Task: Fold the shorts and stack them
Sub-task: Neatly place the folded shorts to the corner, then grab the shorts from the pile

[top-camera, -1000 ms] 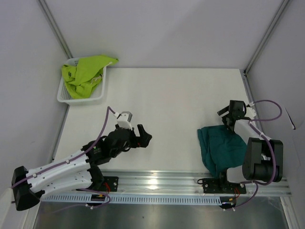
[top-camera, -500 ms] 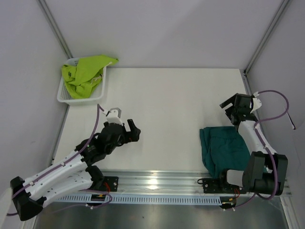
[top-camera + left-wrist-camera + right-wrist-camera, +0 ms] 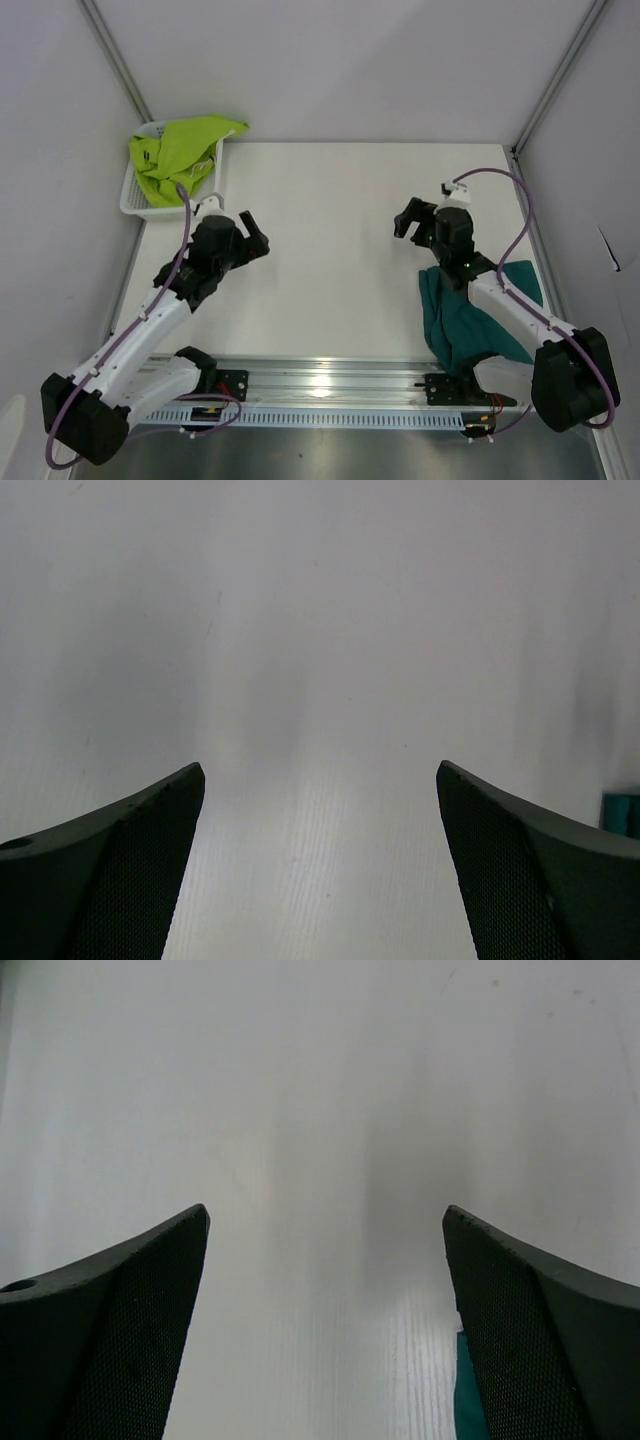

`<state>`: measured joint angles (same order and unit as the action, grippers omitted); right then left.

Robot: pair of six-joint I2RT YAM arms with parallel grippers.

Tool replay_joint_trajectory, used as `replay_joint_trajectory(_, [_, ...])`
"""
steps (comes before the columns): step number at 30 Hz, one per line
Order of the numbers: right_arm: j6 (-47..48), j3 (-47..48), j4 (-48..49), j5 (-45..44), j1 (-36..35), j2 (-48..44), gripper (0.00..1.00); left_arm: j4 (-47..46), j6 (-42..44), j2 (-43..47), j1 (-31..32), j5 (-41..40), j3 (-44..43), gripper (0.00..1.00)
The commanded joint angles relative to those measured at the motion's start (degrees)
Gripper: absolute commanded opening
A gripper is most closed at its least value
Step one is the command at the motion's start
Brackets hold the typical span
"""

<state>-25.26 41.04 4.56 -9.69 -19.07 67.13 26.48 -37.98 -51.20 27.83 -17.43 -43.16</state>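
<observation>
The dark teal shorts [image 3: 462, 312] lie in a folded heap at the table's front right, partly under my right arm; a sliver of the teal shorts [image 3: 466, 1392] shows beside one finger in the right wrist view. The lime shorts [image 3: 178, 152] spill out of the white mesh basket [image 3: 131, 200] at the back left. My left gripper [image 3: 257, 233] hovers open over bare table just right of the basket, nothing between its fingers [image 3: 120, 860]. My right gripper [image 3: 409, 224] is open and empty too, above the table just beyond the teal shorts, pointing left.
Grey walls with metal corner posts close in the white table [image 3: 340, 200] on three sides. An aluminium rail [image 3: 330, 385] with both arm bases runs along the near edge. Purple cables loop off each arm.
My left arm has swung from the front middle back and left toward the basket. My right gripper has moved from the right edge leftward over the table. Both stayed open.
</observation>
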Motion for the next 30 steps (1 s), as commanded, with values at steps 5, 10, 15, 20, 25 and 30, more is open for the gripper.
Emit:
replay_joint_trajectory(5, [4.78,-9.22,20.83,-4.02,-10.19,3.96,0.99,-1.43,-3.68,-6.18,-12.26,8.97,-10.0,0.99])
replay_joint_trajectory(10, [5.74,-7.02,21.28,-4.99,-15.02,8.98,0.99,-0.21,-10.96,-11.19,-24.39,12.6,-16.25,0.99])
replay_joint_trajectory(15, [5.57,-7.64,22.43,-3.31,-15.21,8.28,0.99,-6.74,-20.8,-16.99,-38.96,24.15,-16.45,0.99])
replay_joint_trajectory(20, [5.22,-8.25,23.04,-2.79,-15.12,7.22,1.0,-15.48,-29.58,-24.2,-46.37,31.76,-17.31,0.99])
replay_joint_trajectory(25, [4.95,-8.34,23.39,-2.17,-15.12,7.31,1.0,-15.85,-34.44,-34.38,-46.82,27.63,-23.89,0.99])
replay_joint_trajectory(30, [4.87,-8.08,23.57,-1.56,-15.21,7.57,1.0,-13.66,-36.56,-43.09,-44.98,22.27,-35.39,0.99])
